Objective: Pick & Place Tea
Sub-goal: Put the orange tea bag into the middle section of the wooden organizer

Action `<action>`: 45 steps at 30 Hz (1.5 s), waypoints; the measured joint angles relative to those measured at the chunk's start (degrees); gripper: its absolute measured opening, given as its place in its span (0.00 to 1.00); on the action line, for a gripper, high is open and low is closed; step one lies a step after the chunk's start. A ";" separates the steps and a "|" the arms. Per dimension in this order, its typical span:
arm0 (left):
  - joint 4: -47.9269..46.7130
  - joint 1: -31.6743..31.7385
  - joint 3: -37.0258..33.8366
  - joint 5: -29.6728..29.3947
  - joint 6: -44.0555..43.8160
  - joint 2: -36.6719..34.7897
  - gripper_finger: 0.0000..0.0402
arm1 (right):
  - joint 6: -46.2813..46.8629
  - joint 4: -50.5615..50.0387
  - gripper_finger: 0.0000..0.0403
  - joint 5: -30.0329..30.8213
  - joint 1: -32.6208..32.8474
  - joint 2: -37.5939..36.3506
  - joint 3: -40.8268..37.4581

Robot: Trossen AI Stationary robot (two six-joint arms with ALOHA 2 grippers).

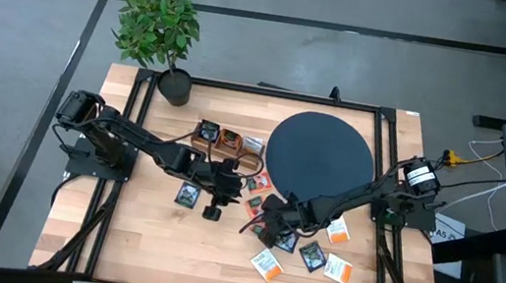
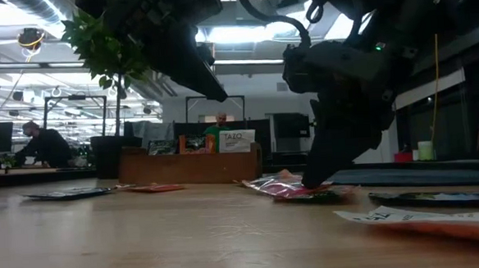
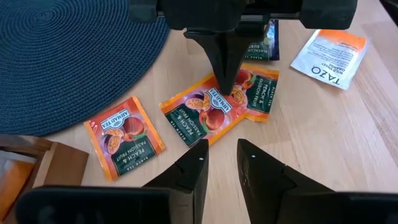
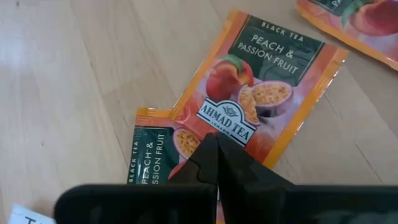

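Note:
Several small tea sachets lie flat on the wooden table near its middle and right. Two red-orange peach ones overlap: the upper (image 4: 261,81) lies across the lower (image 4: 152,155). My right gripper (image 4: 216,149) is shut and stands on the upper one (image 3: 205,112), seen also in the high view (image 1: 266,223). My left gripper (image 3: 221,165) is open and hovers left of that spot (image 1: 216,196), off the table, touching nothing. Another red-orange sachet (image 3: 124,137), a white one (image 3: 329,56) and a dark one (image 1: 188,194) lie around them. My right gripper presses its shut fingertips (image 3: 225,81) down on the face of the upper peach sachet, next to the printed logo near its middle (image 4: 227,115). The fingers come from above, slanting from the table's right. The sachet lies flat on the lower sachet and on the table.
The big dark round disc (image 1: 318,156) lies right behind the sachets. The wooden compartment tray (image 1: 223,139) sits left of the disc, with a potted plant (image 1: 158,29) at the far left corner. More sachets (image 1: 313,257) lie toward the near right. Bare wood shows near left.

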 joint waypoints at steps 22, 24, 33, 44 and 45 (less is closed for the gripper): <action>3.33 5.34 -0.07 2.66 -7.66 10.37 0.20 | 0.52 -0.62 0.00 0.00 0.00 0.42 0.07; 3.88 6.40 -0.07 4.38 -7.66 11.01 0.20 | 0.48 -0.62 0.00 -0.02 0.00 0.42 0.06; 7.50 10.01 -0.07 14.69 -9.42 11.69 0.27 | 0.40 -0.61 0.00 -0.15 0.00 0.42 0.00; 11.39 10.32 0.02 16.95 -15.65 13.00 0.38 | -0.86 -0.48 0.00 -0.17 0.00 0.46 -0.02; 11.98 10.15 0.00 17.10 -16.41 13.55 0.38 | -0.87 -0.43 0.00 -0.17 0.02 0.46 -0.02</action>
